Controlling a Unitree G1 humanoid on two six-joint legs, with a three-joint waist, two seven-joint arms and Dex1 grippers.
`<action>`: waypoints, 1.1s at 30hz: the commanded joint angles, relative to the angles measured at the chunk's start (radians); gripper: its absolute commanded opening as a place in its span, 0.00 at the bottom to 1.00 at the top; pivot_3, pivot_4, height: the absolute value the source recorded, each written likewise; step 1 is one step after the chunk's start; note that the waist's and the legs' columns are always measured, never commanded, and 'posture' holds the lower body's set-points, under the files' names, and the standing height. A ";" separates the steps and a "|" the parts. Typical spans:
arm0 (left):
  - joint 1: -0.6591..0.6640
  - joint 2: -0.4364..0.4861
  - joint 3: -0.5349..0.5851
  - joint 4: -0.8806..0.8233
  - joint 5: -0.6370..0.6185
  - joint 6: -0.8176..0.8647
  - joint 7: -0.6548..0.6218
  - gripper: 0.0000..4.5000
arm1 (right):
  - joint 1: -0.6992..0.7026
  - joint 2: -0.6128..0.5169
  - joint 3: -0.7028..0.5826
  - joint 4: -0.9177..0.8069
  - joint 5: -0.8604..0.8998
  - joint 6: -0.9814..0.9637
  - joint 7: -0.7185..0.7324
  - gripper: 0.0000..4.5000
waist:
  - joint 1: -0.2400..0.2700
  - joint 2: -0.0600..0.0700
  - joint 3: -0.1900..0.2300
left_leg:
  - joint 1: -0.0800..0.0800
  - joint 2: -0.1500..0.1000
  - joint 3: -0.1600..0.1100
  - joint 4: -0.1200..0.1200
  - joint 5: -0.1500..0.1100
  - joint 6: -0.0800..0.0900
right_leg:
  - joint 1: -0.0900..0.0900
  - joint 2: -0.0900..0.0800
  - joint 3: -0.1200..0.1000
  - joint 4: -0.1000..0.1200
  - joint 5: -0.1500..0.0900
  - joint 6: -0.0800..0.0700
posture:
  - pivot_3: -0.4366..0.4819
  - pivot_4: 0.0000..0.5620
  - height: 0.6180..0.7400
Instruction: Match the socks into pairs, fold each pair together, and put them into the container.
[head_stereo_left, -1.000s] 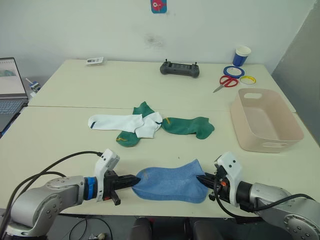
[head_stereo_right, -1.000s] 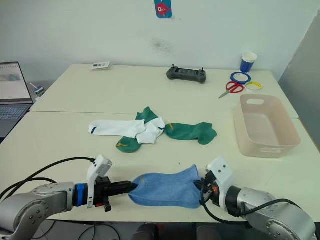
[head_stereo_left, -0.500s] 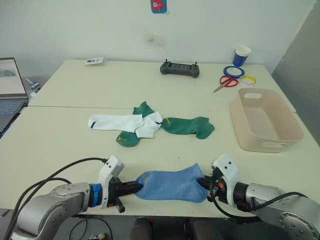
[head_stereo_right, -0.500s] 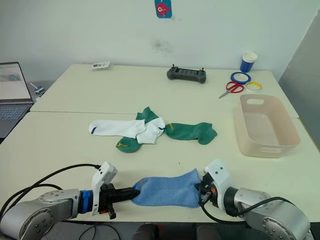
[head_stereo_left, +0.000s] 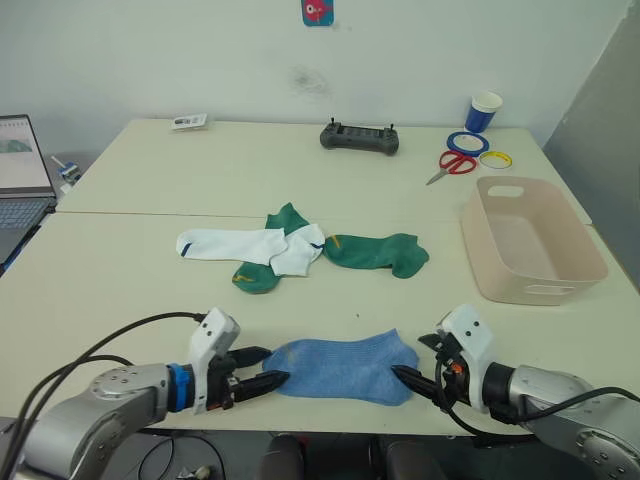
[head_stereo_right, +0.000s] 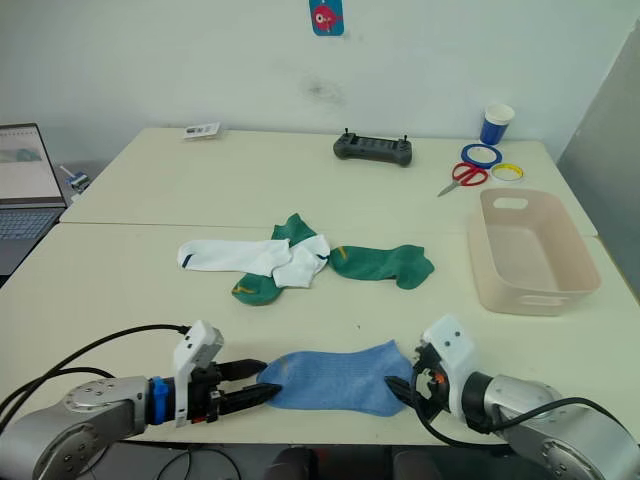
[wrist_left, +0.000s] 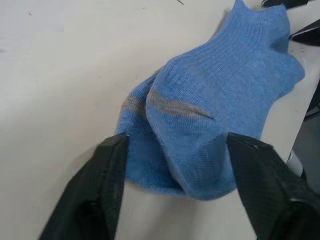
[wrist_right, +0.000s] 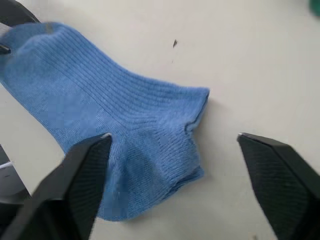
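The light blue socks lie stacked at the worktop's near edge, between the left gripper and right gripper, both spread apart, gripping nothing.

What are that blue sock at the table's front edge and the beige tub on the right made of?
The light blue ankle sock looks like soft knitted fabric: fine ribbing shows, with a grey stripe at the toe. The pale beige-pink rectangular tub seems to be moulded plastic: smooth matte walls, rounded corners and a slot handle cutout.
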 joint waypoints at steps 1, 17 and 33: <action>-0.070 0.065 0.055 0.031 -0.005 -0.052 -0.092 0.82 | 0.002 -0.031 -0.063 -0.094 0.048 -0.087 0.084 1.00 | 0.001 0.000 0.000 | 0.000 0.000 0.000 0.000 0.000 0.000 | 0.000 0.000 0.000 0.000 0.000 0.000 | 0.48 0.27 1.00; -0.326 -0.030 -0.408 0.154 0.341 -0.363 -0.218 0.00 | -0.142 0.065 0.365 0.186 -0.269 -0.287 0.109 0.07 | -0.001 0.000 0.000 | -0.004 0.000 0.003 0.000 0.000 0.000 | -0.004 0.001 0.003 0.000 0.001 0.001 | 0.48 0.27 1.00; -0.292 -0.033 -0.437 0.364 0.488 -0.529 -0.215 0.00 | 0.087 -0.013 0.231 0.206 -0.389 -0.413 0.145 0.00 | -0.001 0.000 -0.010 | 0.016 0.000 0.004 0.000 0.000 0.000 | 0.014 0.000 0.004 -0.001 -0.004 -0.006 | 0.48 0.27 1.00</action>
